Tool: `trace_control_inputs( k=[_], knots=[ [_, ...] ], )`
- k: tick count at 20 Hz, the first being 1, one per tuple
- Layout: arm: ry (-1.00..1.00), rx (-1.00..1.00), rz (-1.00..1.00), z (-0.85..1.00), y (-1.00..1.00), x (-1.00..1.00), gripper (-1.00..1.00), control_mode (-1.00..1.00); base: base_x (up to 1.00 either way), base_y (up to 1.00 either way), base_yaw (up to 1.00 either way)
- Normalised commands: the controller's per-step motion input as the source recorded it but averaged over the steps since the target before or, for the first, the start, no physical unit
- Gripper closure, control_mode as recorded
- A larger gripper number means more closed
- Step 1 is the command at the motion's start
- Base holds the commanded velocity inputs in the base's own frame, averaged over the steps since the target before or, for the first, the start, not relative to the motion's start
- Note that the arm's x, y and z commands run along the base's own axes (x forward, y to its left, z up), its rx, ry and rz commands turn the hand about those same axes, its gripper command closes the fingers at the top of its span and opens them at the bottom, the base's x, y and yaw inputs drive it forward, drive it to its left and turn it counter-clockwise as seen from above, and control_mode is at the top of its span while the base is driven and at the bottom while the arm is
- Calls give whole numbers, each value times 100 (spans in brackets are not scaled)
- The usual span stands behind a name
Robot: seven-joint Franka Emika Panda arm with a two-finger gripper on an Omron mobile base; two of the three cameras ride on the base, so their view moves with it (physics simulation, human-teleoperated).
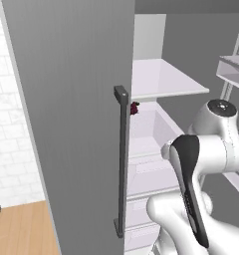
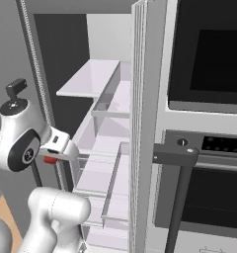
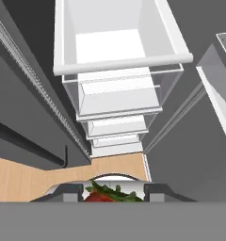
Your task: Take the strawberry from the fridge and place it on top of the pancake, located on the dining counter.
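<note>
Glossy white rounded arm links (image 1: 211,149), long black inlay strip, dark round joint cap, small red strawberry held between the gripper's fingers

The left base view is taken from behind the arm, close to the fridge (image 1: 76,124) door, and is aimed past its handle (image 1: 121,164) into the open interior. The right base view is set on the other side, facing the same shelves (image 2: 91,79) and drawers, with an oven (image 2: 209,123) seen alongside. The hand view is pointed steeply down along the drawers (image 3: 119,89) to the wood floor (image 3: 20,181).
</note>
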Motion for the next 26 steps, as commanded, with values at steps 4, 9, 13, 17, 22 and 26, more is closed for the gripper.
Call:
trace_control_inputs(
  k=[4,9,13,17,22,26],
  knots=[
    [0,0,5,7,0,-36,100,-100,0,0,0],
    [0,1,2,-1,-8,-7,100,-100,0,0,0],
    [0,0,0,0,0,0,100,-100,0,0,0],
    [0,0,0,0,0,-27,100,-100,0,0,0],
    [0,0,0,0,0,0,100,100,-96,0,0],
    [0,0,0,0,0,0,100,100,-94,9,-1]
  ],
)
